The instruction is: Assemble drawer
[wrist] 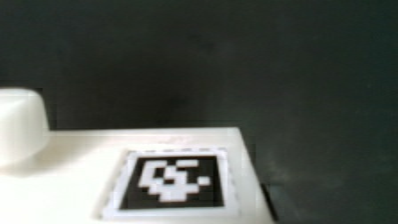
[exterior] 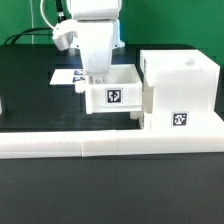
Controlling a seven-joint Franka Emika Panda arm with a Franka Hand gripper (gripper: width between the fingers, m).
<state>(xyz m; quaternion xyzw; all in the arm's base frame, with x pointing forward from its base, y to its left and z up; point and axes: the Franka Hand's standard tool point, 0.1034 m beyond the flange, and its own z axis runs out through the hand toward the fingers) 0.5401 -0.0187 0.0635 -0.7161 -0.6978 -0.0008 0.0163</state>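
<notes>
On the black tabletop (exterior: 30,95), going from the ext. view's left: tool (exterior: 97,76) sits right above the tray (exterior: 113,93), at its far-left rim; grip state can't be told. Tray's right end meets box shell (exterior: 180,88), w/ low white wall strip (exterior: 110,147) nearer.

The large hollow white box shell (exterior: 178,92) looks like smooth, matt plastic, as does the smaller white box tray (exterior: 115,95) beside it. Their square black-and-white tags (wrist: 175,180) look like flat printed paper. The black tabletop (wrist: 214,60) appears matt and finely textured.
</notes>
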